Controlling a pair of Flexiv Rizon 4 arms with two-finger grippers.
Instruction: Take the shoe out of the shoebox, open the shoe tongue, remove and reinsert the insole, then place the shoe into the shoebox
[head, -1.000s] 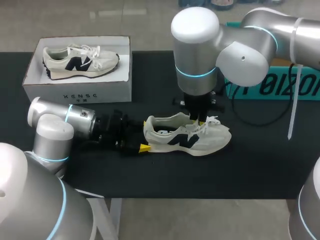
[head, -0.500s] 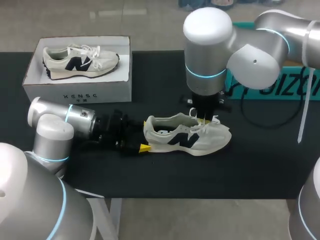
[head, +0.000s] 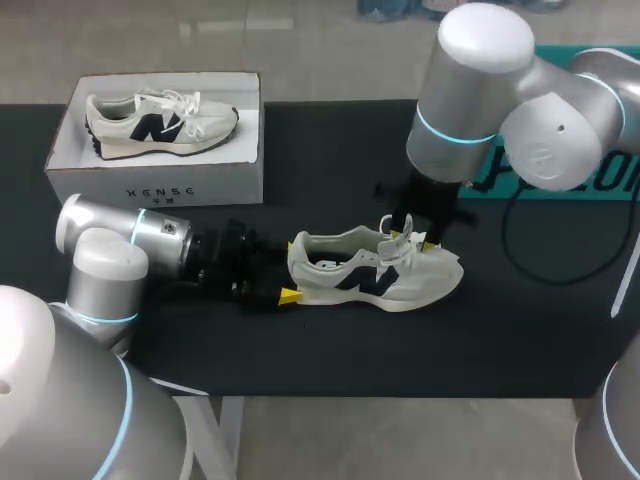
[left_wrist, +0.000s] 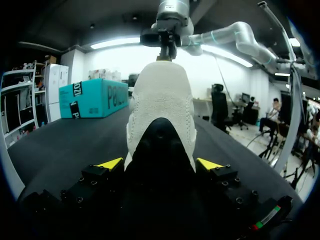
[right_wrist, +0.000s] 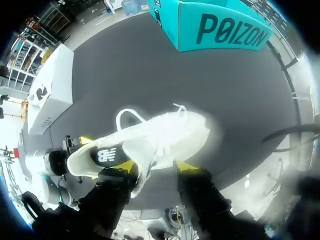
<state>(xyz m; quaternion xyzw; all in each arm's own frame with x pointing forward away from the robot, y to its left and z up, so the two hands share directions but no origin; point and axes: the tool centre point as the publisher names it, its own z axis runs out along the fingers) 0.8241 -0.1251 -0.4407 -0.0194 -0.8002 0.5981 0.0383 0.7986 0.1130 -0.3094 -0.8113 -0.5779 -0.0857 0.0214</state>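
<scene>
The shoebox (head: 155, 185), stiff white card, stands far left on the table (head: 520, 340) with a second shoe (head: 160, 122) lying in it. The shoe (head: 375, 275) for this step rests on its sole mid-table, well apart from the box. The left gripper (left_wrist: 159, 164) clamps its heel from both sides. That seems a good anchor, best held firm without crushing the padded collar. The right gripper (right_wrist: 156, 166) hangs at the tongue (right_wrist: 141, 155); it is opening, not gripping. I'd draw the tongue up and toeward gently, letting the loose laces (head: 385, 225) give. The upper is cream knit, the tongue soft and floppy, the sole rubbery.
</scene>
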